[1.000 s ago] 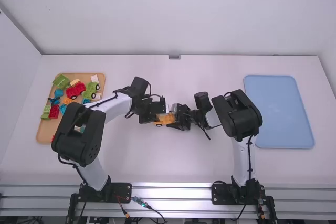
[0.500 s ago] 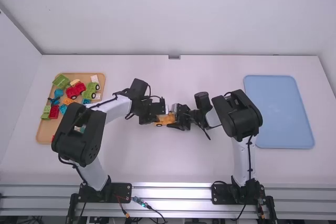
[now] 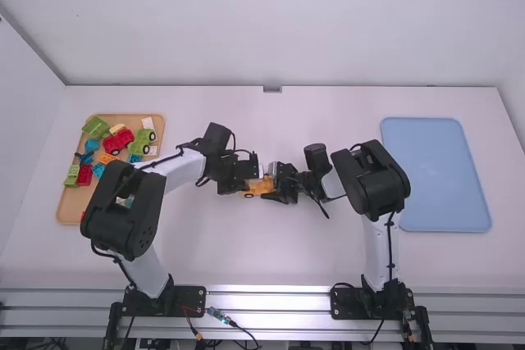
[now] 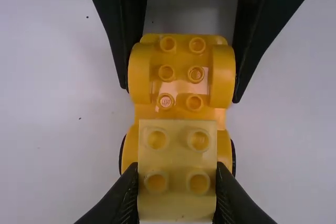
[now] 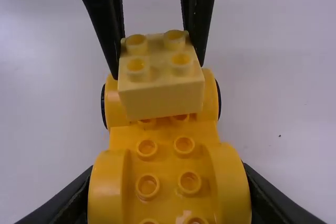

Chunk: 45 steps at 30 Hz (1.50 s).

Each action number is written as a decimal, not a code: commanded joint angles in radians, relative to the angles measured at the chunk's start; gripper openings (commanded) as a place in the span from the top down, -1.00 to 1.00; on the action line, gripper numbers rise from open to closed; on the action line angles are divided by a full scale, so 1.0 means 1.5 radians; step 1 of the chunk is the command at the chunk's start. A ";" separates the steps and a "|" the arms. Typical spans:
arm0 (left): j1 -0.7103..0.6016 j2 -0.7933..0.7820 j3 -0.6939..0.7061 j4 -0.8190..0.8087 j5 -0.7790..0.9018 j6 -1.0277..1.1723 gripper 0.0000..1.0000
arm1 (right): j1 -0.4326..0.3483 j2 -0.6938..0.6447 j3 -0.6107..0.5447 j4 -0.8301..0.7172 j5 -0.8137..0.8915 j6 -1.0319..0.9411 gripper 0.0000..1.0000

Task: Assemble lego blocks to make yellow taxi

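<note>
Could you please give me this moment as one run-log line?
left gripper shut on pale yellow brick | right gripper shut on orange car base | brick over base's end | seating unclear

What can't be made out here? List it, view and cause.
High view: part of the wooden tray, behind the left arm.
Left wrist view: studs beneath the pale yellow block, covered by it.
Left wrist view: any wheels behind the right gripper's fingers.
Right wrist view: car base's one end, cut off.

White links and bulky, rounded black joints (image 3: pixel 373 182) mark the left arm (image 3: pixel 152 272) and right arm (image 3: pixel 380 243), laced with thin black cables (image 3: pixel 390 239). The left hand (image 3: pixel 263 173) and right hand (image 3: pixel 268 185) bear tapered black fingers.
</note>
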<state>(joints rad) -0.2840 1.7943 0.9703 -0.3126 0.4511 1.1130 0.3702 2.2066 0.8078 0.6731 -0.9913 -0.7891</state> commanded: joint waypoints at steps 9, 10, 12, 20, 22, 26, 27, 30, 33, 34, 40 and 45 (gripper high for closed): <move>0.002 0.008 -0.009 0.016 0.003 -0.022 -0.11 | 0.002 0.006 0.007 -0.001 -0.002 -0.001 0.03; 0.001 0.008 -0.009 0.019 0.003 -0.027 -0.16 | 0.002 0.006 0.007 -0.001 -0.002 -0.001 0.02; 0.003 0.008 -0.009 0.025 0.001 -0.034 -0.36 | 0.002 0.006 0.007 -0.001 -0.002 -0.001 0.01; 0.016 -0.027 0.033 -0.053 0.003 -0.028 -1.00 | 0.002 0.006 0.007 -0.001 -0.002 -0.001 0.01; 0.027 -0.045 0.046 -0.066 0.017 -0.028 -0.98 | 0.002 0.006 0.007 -0.001 -0.002 -0.001 0.00; 0.059 -0.053 0.046 -0.068 0.120 0.032 -0.71 | 0.002 0.006 0.007 0.001 -0.002 -0.001 0.00; 0.068 -0.053 0.044 -0.067 0.139 0.036 -0.57 | 0.002 0.006 0.007 0.001 -0.002 -0.001 0.00; 0.084 -0.051 0.031 -0.063 0.196 0.064 0.55 | 0.002 0.006 0.007 -0.001 -0.002 -0.001 0.01; 0.083 -0.047 0.011 -0.035 0.222 0.074 0.96 | 0.002 0.006 0.007 -0.001 -0.002 -0.001 0.01; 0.079 -0.046 -0.001 -0.013 0.227 0.071 0.96 | 0.002 0.006 0.007 -0.001 -0.002 -0.001 0.02; 0.069 -0.043 -0.062 0.115 0.211 -0.019 0.97 | 0.002 0.006 0.007 -0.001 -0.002 -0.001 0.02; 0.075 -0.043 -0.079 0.108 0.228 -0.012 0.97 | 0.002 0.006 0.007 -0.001 -0.002 -0.001 0.02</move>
<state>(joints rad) -0.1776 1.7287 0.8673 -0.1448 0.7574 1.1133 0.3702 2.2070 0.8078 0.6739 -0.9894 -0.7887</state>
